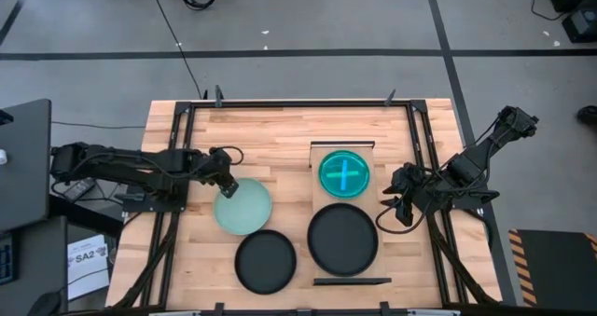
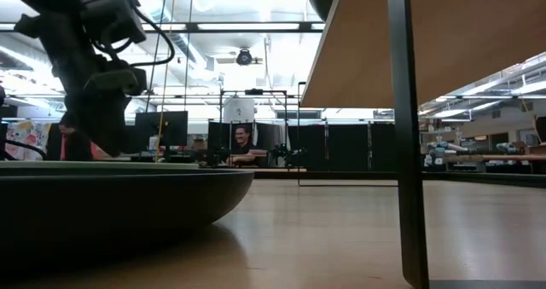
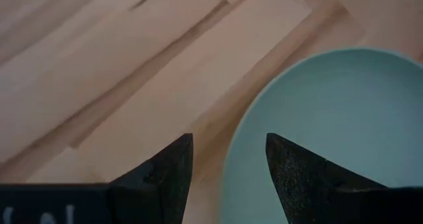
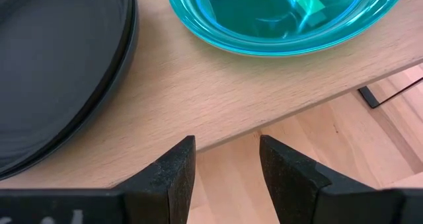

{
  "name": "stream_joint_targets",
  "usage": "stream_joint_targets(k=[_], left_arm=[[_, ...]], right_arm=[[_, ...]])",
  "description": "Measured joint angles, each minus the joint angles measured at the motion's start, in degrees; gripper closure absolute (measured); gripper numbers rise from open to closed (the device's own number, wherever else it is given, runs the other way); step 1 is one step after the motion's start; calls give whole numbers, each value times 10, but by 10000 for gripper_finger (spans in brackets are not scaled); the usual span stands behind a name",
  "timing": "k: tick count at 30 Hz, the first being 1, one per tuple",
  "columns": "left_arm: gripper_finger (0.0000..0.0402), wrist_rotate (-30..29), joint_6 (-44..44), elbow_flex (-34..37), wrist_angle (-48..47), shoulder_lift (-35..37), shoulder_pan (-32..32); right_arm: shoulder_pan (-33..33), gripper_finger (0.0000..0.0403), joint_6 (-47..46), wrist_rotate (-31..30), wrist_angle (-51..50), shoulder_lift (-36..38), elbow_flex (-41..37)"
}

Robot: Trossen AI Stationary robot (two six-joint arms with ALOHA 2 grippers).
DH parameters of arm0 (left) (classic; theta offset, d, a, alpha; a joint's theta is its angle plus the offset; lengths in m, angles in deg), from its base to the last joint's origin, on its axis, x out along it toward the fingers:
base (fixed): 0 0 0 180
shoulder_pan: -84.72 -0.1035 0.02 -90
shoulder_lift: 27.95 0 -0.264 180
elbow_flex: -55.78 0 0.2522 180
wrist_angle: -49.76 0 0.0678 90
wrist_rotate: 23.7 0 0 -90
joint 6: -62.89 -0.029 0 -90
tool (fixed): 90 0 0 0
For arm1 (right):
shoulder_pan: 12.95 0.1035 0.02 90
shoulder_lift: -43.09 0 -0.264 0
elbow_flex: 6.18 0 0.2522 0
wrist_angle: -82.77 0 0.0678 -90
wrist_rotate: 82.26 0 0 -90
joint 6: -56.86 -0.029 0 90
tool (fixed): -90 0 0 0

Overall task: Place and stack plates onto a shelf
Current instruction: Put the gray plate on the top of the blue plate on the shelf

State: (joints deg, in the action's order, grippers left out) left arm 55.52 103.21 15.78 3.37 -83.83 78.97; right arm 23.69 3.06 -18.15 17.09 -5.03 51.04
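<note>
The left hand (image 1: 225, 183) hovered over the far-left rim of the pale mint plate (image 1: 242, 207), which lay flat on the wooden counter (image 1: 270, 134). In the left wrist view its two dark fingers (image 3: 166, 171) stood apart, the plate's rim (image 3: 317, 131) passing between them; whether either finger actually touched the rim could not be told from that angle.

The right hand (image 1: 395, 204) sat at the right edge of the shelf (image 1: 320, 195), the narrow pale plank with dark edging raised above the counter. Its fingers (image 4: 173, 174) were parted and held nothing, their tips just short of the shelf's edge (image 4: 218, 98).

On the shelf's far half rested a translucent teal-blue plate (image 1: 345, 172) with a blue cross showing through it; the right wrist view showed it as a shallow clear dish (image 4: 284, 16). On the near half, just beside it, lay a large matte black plate (image 1: 343, 240), whose rim (image 4: 73, 85) looked doubled in the right wrist view, possibly two stacked.

A second black plate (image 1: 265, 261) lay on the counter, left of the shelf and just nearer than the mint plate. In the low view a dark plate rim (image 2: 128, 195) filled the foreground, and a person (image 2: 246, 148) sat at a desk far behind.
</note>
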Motion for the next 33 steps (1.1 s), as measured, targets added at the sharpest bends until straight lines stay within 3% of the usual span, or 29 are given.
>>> stream_joint_targets(k=[14,26,33], left_arm=[[205,6,15,98,151,0,2],[206,5,26,99,152,0,2],[242,6,25,99,139,0,2]], right_arm=[[0,228,0,0,0,0,0],[0,228,0,0,0,0,0],[0,228,0,0,0,0,0]])
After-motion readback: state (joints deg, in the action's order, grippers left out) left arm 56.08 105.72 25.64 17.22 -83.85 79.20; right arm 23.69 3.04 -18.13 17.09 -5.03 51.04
